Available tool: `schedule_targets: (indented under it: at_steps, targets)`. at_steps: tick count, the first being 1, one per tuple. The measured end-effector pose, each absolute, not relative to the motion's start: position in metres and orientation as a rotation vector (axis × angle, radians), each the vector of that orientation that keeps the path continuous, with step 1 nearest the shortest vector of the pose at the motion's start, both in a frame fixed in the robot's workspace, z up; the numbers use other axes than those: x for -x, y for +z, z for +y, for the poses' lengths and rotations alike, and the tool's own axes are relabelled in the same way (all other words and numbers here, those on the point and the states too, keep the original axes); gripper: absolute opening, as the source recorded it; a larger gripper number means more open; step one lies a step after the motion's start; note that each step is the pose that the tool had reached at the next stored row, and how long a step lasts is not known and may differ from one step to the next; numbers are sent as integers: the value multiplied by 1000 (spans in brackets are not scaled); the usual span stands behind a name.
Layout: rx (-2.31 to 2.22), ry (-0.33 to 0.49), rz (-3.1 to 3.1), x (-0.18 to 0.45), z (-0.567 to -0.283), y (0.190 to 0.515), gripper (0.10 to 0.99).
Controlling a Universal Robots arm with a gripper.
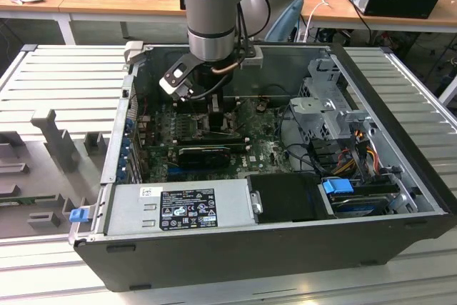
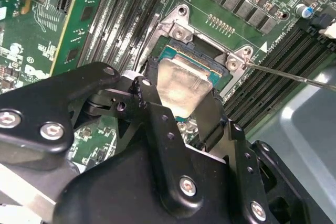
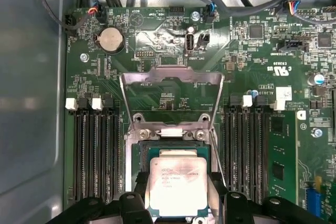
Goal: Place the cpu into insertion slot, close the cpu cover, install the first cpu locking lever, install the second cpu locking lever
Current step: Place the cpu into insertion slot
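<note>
In the exterior view the gripper point(image 1: 216, 113) reaches into the open computer case point(image 1: 285, 255), at 11 o'clock from the case's middle. Flanked by memory slots point(image 3: 94, 156), its fingers point(image 3: 137, 203) clamp the cpu point(image 3: 176, 184) by two opposite edges over the insertion slot point(image 3: 176, 147) — the cpu cover point(image 3: 173, 74) stands open beyond it. The risk, as judged here: a chip released skewed or off-centre could crush the socket contacts — or foul the cover.

The ribbed grey desk point(image 1: 64, 69) bears an open computer case point(image 1: 285, 244) and, at the exterior view's left, seemingly grey holders point(image 1: 57, 133).
</note>
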State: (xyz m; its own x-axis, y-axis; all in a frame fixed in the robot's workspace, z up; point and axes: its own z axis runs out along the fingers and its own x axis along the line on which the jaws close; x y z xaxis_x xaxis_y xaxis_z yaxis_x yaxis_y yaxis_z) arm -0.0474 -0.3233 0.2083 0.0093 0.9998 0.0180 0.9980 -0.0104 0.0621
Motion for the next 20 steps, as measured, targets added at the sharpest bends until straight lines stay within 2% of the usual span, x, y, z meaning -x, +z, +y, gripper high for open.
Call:
schedule_targets:
  at_steps: [11,12,13,20]
  targets:
    - [-2209,87,2187,47,-322,204,525]
    - [-2209,88,2187,47,-322,204,541]
    - [-2209,88,2187,47,-322,204,604]
    - [-2210,89,2188,46,-318,203,604]
